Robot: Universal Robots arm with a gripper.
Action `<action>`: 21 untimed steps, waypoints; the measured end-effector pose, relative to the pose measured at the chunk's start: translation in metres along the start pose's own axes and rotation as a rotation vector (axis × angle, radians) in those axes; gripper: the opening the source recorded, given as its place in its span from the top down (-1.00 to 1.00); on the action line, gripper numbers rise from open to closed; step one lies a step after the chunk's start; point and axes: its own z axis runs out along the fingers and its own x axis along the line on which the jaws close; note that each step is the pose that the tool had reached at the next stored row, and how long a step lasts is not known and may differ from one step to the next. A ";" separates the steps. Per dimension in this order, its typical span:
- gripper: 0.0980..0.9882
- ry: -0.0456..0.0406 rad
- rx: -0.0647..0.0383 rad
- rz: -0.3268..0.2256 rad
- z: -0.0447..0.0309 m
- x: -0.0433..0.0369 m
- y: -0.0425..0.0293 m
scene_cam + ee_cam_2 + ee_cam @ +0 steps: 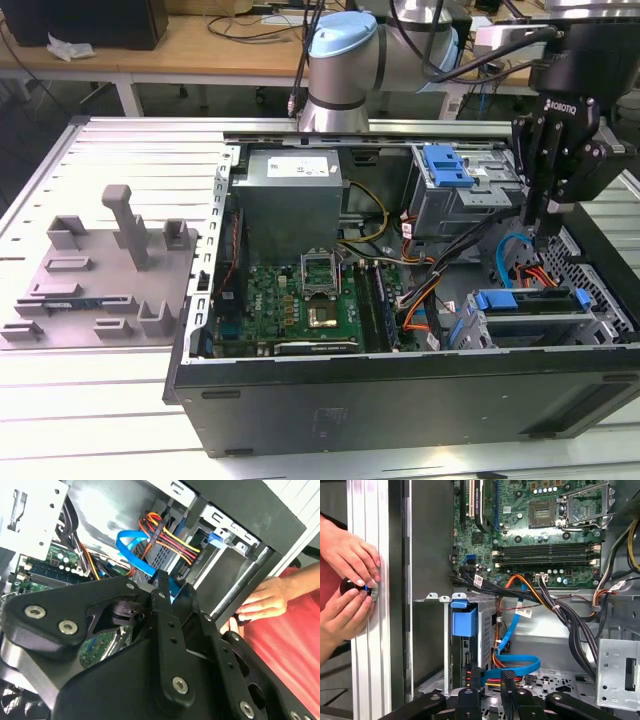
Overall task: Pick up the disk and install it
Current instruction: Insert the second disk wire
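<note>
— Disk (530, 318), flat rectangular silver hard drive in blue plastic rails: where?
— Inside open black computer case (400, 400), standing on edge in grey metal cage (605, 310) at the exterior view's right corner. Long axis running left to right in that view.
— And black two-finger gripper (546, 228)?
— Hovering directly above, slightly toward the exterior view's right, apart from it. Fingers partly open, clasping nothing.
— So, straight down to reach it?
— Probably; blue handle (464, 620) untouched.
</note>
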 end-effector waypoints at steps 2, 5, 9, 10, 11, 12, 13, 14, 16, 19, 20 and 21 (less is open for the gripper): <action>0.54 0.0040 0.000 0.000 0.0001 0.0002 0.0000; 0.54 0.0057 0.000 0.000 0.0012 0.0019 0.0000; 0.54 0.0152 -0.001 -0.001 0.0023 0.0039 0.0001; 0.54 0.0177 -0.001 -0.001 0.0026 0.0044 0.0001; 0.54 0.0204 -0.001 -0.001 0.0029 0.0047 0.0001; 0.54 0.0227 -0.001 -0.001 0.0032 0.0050 0.0001; 0.54 0.0247 -0.002 -0.001 0.0036 0.0050 0.0001; 0.54 0.0267 -0.002 -0.001 0.0042 0.0050 0.0001; 0.54 0.0300 -0.002 -0.002 0.0051 0.0048 0.0002; 0.54 0.0317 -0.002 -0.002 0.0060 0.0045 0.0002; 0.54 0.0316 -0.002 -0.002 0.0063 0.0046 0.0002; 0.54 0.0314 -0.002 -0.002 0.0066 0.0047 0.0002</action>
